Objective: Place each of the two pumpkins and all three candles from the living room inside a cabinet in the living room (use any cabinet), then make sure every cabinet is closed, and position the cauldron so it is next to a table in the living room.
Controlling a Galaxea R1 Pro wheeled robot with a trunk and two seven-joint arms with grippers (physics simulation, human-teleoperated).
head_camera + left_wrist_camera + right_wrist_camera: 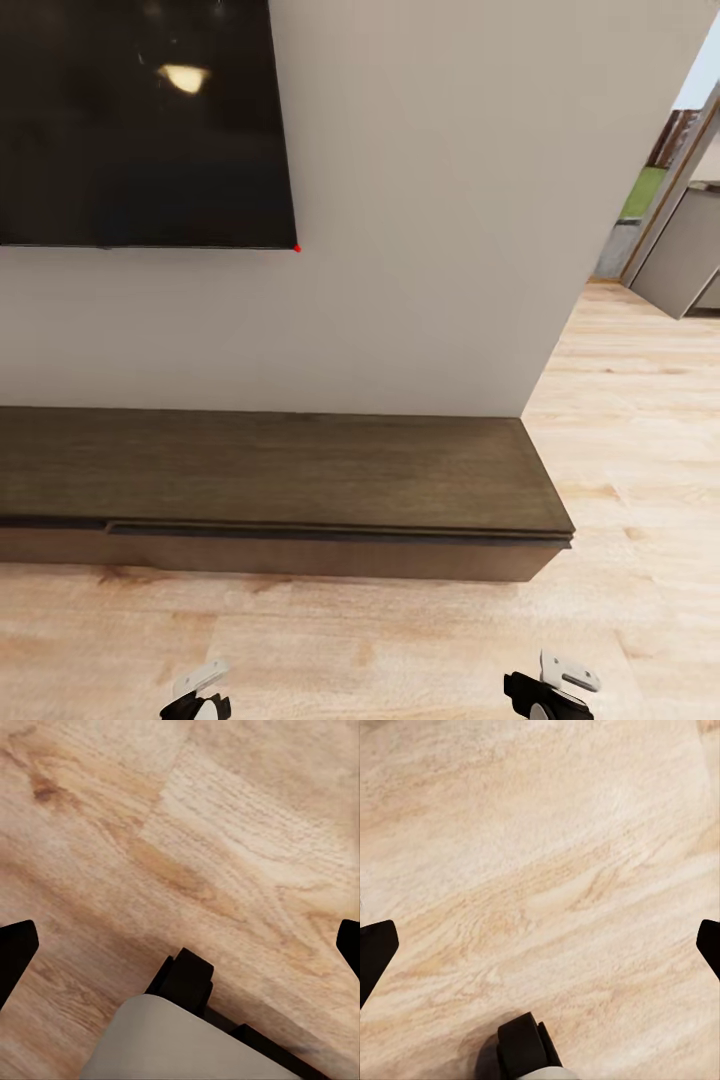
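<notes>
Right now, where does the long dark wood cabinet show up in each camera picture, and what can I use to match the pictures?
Head view: the cabinet runs across the lower middle, against the wall under the dark screen, one front standing slightly out.
Left wrist view: not in it; plank floor lies between the open hand's fingertips.
Right wrist view: not in it; floor again, hand open.
Shared landmark: the light wood plank floor.

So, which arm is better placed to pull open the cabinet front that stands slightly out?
Probably the left. The protruding front of the cabinet spans the middle and right, so both arms face it. The left tool sits slightly nearer it; both tools, right too, are open and empty.
</notes>
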